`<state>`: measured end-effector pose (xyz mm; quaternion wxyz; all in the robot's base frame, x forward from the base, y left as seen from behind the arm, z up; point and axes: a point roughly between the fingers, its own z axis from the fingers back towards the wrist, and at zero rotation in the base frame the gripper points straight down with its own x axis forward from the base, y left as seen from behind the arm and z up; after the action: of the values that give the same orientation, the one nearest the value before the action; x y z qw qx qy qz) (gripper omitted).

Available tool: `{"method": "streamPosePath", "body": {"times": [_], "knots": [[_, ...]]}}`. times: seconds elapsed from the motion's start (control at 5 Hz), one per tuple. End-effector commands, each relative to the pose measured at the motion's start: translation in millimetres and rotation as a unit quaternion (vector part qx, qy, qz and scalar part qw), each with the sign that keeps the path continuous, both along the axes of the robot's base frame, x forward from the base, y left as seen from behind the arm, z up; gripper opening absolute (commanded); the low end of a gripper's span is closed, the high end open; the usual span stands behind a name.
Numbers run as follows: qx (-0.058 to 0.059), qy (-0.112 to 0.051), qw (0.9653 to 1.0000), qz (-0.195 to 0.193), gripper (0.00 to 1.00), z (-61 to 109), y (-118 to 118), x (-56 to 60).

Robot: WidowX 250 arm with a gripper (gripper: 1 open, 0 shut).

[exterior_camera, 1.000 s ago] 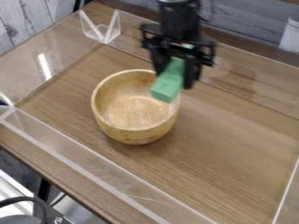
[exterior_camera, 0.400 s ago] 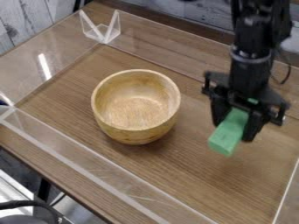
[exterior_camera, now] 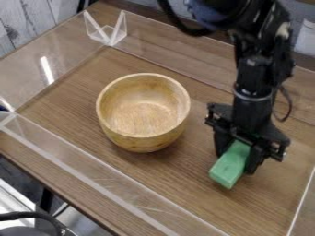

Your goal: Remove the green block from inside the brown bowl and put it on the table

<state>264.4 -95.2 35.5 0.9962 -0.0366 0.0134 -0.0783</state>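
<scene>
pincer (exterior_camera: pixel 239 159): closed on the small bright green rectangular block (exterior_camera: pixel 229 170), pointing down.
step: i lower until it rests on the dark wood-grain table (exterior_camera: pixel 147 171), then open.

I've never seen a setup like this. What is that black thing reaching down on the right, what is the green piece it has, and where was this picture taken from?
The black thing is a robot arm, and its tip is a pincer pointing straight down. The single camera looks from above and to one side, down onto a wood-grain table fenced by low clear plastic walls. The pincer is shut on a small green block, gripping its upper part; the block's lower end is at or very near the tabletop, but I cannot tell if it touches. To its left stands a round wooden brown bowl, now empty. So the block is already out of the bowl but not yet let go.
</scene>
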Motion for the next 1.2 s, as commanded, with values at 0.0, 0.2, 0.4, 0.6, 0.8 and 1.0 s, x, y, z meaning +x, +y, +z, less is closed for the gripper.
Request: {"method": "streamPosePath", "body": {"times": [0.0,0.2,0.4,0.6,0.8,1.0], "knots": [[-0.009,-0.025,0.9996,0.002,0.0,8.3,3.1,8.5],[-0.012,-0.023,0.9997,0.004,1.0,13.1,4.8,7.4],[-0.014,-0.021,0.9997,0.006,1.0,17.6,6.3,6.6],[-0.015,-0.019,0.9997,0.008,1.0,22.0,7.9,6.0],[-0.017,-0.018,0.9996,0.011,1.0,26.6,9.3,5.7],[-0.019,-0.021,0.9995,0.013,1.0,34.3,12.1,5.1]]}}
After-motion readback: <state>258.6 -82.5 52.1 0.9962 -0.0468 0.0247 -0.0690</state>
